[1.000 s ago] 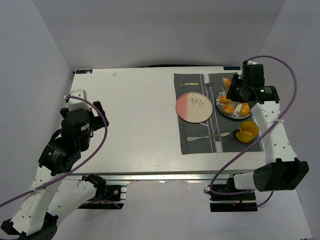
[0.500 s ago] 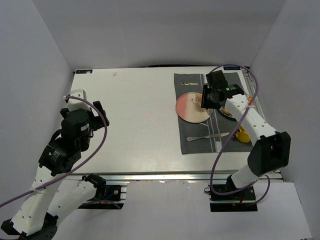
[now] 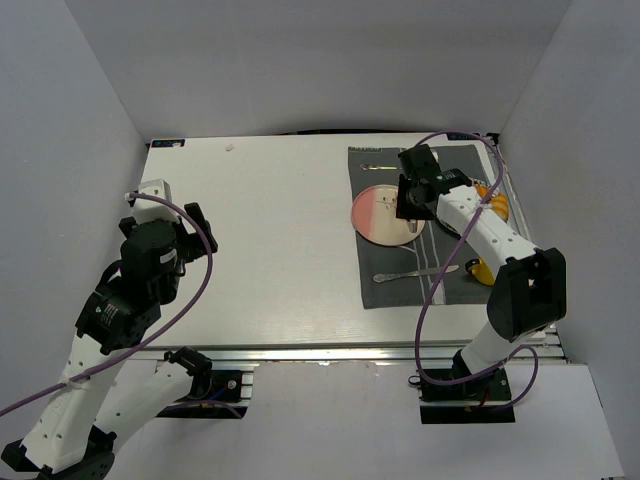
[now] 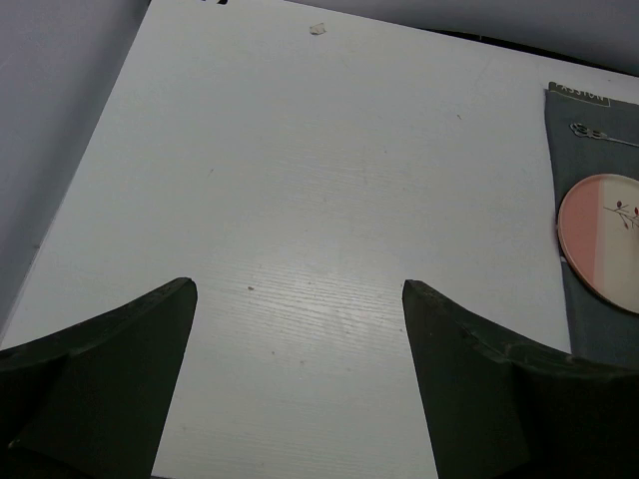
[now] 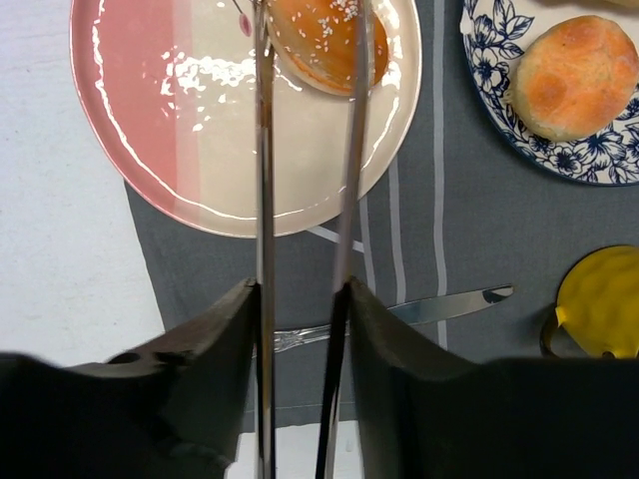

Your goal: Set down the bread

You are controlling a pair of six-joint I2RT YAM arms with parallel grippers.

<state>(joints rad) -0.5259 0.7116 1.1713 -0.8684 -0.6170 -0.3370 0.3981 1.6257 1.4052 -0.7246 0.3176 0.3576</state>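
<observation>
Nearest the bases, the left gripper hangs over the white table, its fingers spread wide with nothing between them. Farther in, a knife and a yellow mug lie on the grey placemat, on the near side of a pink-and-cream plate. Over that plate the right gripper has its thin fingers starting to open at the bread, which seems to rest on the cream half, though contact is hard to judge. Just right of it, a blue-flowered plate carries another roll.
</observation>
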